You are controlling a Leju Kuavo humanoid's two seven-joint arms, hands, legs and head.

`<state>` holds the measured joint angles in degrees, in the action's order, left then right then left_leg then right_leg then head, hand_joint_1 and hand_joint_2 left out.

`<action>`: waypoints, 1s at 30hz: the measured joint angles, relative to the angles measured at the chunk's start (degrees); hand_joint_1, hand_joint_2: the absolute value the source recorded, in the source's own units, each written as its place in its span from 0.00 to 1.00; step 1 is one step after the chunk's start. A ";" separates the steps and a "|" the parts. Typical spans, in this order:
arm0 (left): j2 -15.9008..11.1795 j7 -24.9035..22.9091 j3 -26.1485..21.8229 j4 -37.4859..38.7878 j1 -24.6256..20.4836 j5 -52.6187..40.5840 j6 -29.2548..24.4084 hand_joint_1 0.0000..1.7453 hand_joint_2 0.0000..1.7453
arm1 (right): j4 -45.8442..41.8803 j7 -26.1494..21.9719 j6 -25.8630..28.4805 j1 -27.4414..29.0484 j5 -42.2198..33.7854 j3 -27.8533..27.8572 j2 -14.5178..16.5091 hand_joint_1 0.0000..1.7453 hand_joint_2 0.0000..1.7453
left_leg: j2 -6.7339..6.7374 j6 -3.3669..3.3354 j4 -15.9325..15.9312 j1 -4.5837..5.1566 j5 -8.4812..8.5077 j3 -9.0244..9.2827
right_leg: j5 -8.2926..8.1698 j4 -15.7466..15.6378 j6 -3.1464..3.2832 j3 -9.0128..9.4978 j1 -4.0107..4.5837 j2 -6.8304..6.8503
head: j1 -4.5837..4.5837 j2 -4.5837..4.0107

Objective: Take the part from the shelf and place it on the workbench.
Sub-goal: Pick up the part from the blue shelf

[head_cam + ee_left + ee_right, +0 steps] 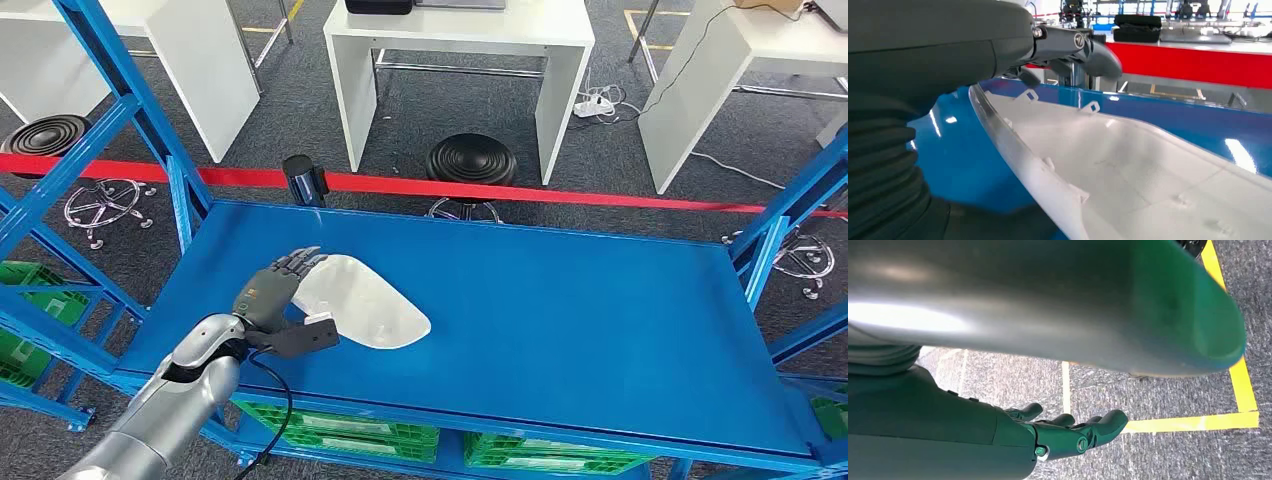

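The white, teardrop-shaped plastic part [372,305] lies flat on the blue shelf board [600,320], left of the middle. My left hand [275,290] reaches over the part's left end with its fingers [300,262] spread above it. In the left wrist view the part [1128,165] shows its hollow side with small clips along its rim. There the left hand [948,60] straddles that rim: its fingers [1073,45] stretch above it with blue board showing beneath them, and nothing is clamped. My right hand [1058,432] hangs by my side over grey carpet, fingers loose and holding nothing.
Blue shelf uprights [120,90] stand at the left and right ends. Green crates [340,430] sit on the level below. Beyond the shelf run a red barrier tape [560,192], a black stool [471,160] and white tables [460,40].
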<state>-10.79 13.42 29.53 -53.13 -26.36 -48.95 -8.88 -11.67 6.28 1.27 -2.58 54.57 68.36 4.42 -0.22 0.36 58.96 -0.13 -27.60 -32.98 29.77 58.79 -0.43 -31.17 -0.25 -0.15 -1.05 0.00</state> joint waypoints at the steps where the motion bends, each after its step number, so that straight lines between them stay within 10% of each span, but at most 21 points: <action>1: -0.05 0.02 0.04 0.04 -0.05 -0.08 0.05 1.00 1.00 | -0.01 -0.07 -0.01 0.00 0.00 0.01 0.02 0.00 0.00 | 0.00 0.00 0.00 0.00 0.00 0.00 | 0.00 0.00 0.00 0.00 0.00 0.00 | 0.00 0.00; 30: -1.21 2.32 1.07 -2.04 0.38 -3.48 -3.48 1.00 1.00 | 0.00 -0.82 -0.39 0.02 0.35 0.49 0.25 0.00 0.00 | -0.01 0.01 0.00 0.00 0.01 0.04 | 0.00 0.00 0.00 0.04 0.00 0.01 | 0.00 0.00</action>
<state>-12.00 15.74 30.60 -55.17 -25.98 -52.43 -12.37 -11.67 5.46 0.87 -2.56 54.92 68.85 4.66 -0.23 0.37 58.95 -0.13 -27.59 -32.94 29.77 58.79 -0.43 -31.13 -0.25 -0.14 -1.05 0.00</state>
